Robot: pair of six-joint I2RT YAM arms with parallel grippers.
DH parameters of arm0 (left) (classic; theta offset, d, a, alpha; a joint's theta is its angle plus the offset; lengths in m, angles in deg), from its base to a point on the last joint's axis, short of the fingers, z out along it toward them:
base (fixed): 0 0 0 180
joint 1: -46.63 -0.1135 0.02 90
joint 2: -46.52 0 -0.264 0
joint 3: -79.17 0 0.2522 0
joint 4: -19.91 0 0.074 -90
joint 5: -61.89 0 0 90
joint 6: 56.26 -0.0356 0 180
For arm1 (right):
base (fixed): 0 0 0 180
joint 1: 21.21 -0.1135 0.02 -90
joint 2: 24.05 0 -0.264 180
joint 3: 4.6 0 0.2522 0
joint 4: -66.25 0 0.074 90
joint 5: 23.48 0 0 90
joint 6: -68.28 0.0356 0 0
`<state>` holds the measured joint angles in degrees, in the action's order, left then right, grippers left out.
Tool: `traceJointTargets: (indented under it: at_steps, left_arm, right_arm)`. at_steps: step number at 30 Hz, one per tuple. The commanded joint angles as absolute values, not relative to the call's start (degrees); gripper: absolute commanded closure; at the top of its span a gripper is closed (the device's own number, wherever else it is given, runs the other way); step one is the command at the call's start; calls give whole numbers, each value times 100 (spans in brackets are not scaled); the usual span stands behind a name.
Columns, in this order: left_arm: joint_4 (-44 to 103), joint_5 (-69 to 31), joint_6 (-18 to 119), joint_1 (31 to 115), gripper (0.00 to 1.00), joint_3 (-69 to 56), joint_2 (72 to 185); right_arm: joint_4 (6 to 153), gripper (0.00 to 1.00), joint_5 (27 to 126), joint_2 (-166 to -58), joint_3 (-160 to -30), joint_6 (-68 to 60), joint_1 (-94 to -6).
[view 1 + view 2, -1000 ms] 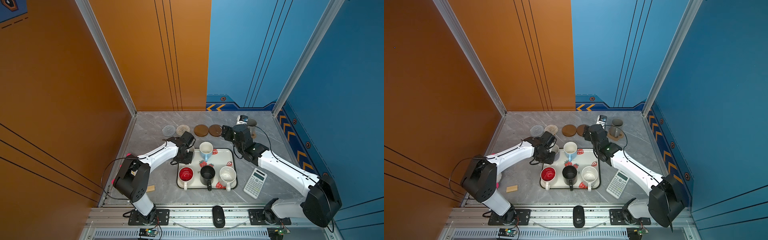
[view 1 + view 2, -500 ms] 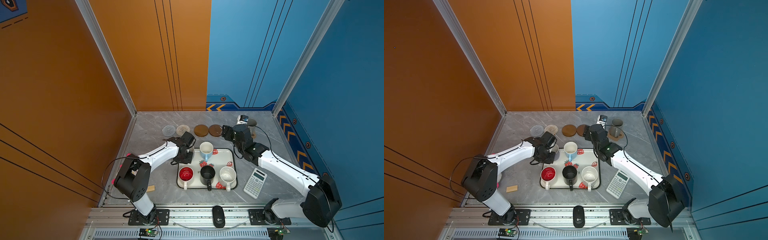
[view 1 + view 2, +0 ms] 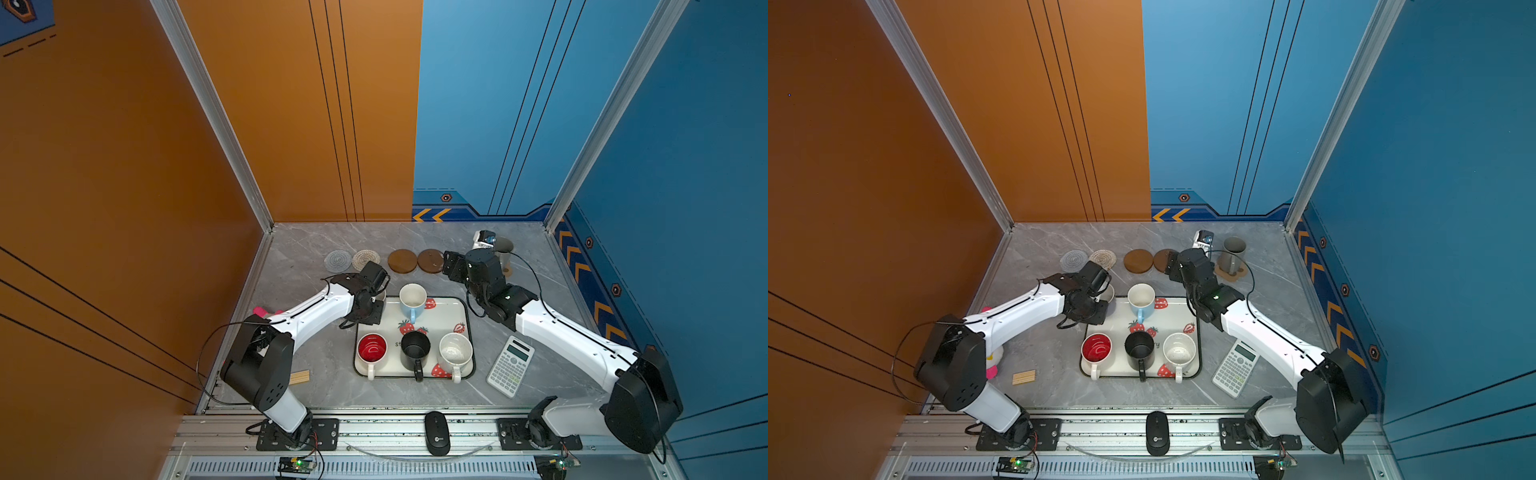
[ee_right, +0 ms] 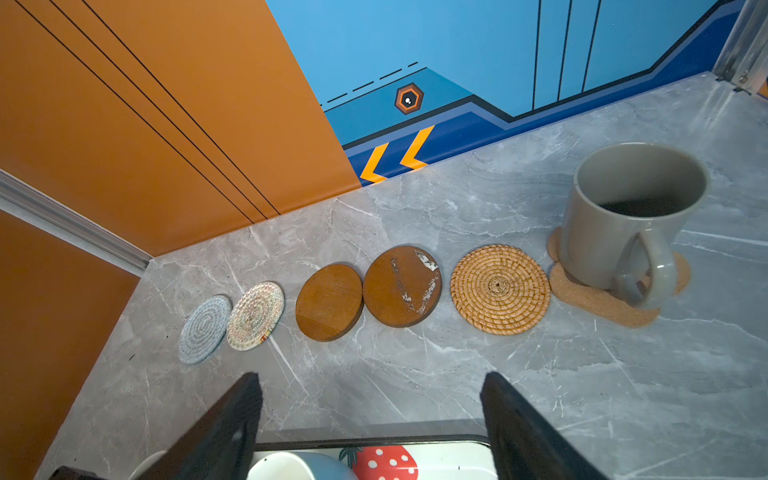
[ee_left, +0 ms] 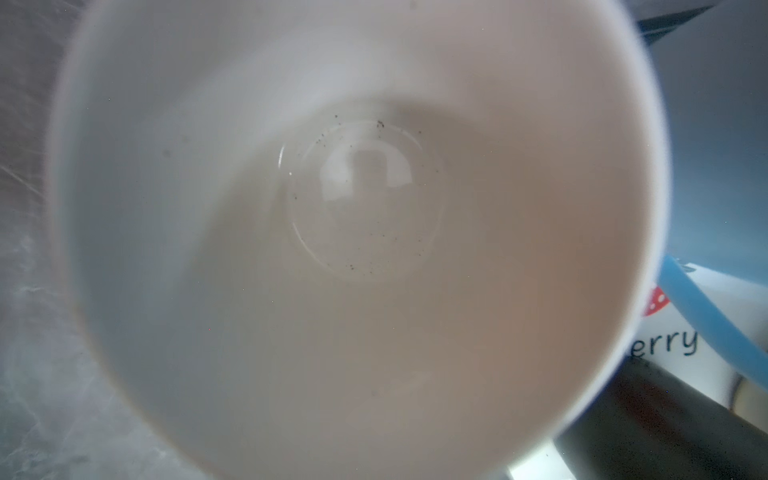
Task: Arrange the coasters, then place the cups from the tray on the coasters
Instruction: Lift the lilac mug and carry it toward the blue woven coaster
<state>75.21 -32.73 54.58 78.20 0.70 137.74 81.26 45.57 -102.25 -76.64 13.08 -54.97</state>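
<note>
Hanging over the lavender cup (image 5: pixel 374 249), its grip hidden, the left gripper (image 3: pixel 374 305) has the cream woven coaster (image 3: pixel 365 259) at twelve o'clock.

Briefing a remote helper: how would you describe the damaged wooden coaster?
A row of coasters lines the far side of the table. Mid-row sit two brown wooden discs. The one beside the rattan coaster bears pale scrapes; its twin is clean.

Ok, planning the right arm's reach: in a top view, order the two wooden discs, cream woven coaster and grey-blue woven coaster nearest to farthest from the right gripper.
1. Scratched wooden disc, beside the right gripper.
2. Plain wooden disc, next left.
3. Cream woven coaster, further left.
4. Grey-blue woven coaster, left end.
</note>
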Motion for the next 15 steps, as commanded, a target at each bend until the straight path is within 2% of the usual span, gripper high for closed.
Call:
traceJointTargets:
  at_steps: [1, 15]
  left_arm:
    - [7419, -3595, 5380, 7831, 100, -262, 13517]
    - [7428, -3620, 5220, 7025, 100, -1133, 13914]
  right_arm:
    - [8034, 18, 4655, -10287, -7664, 1358, -5452]
    - [7966, 18, 4947, -10368, -7642, 1351, -5322]
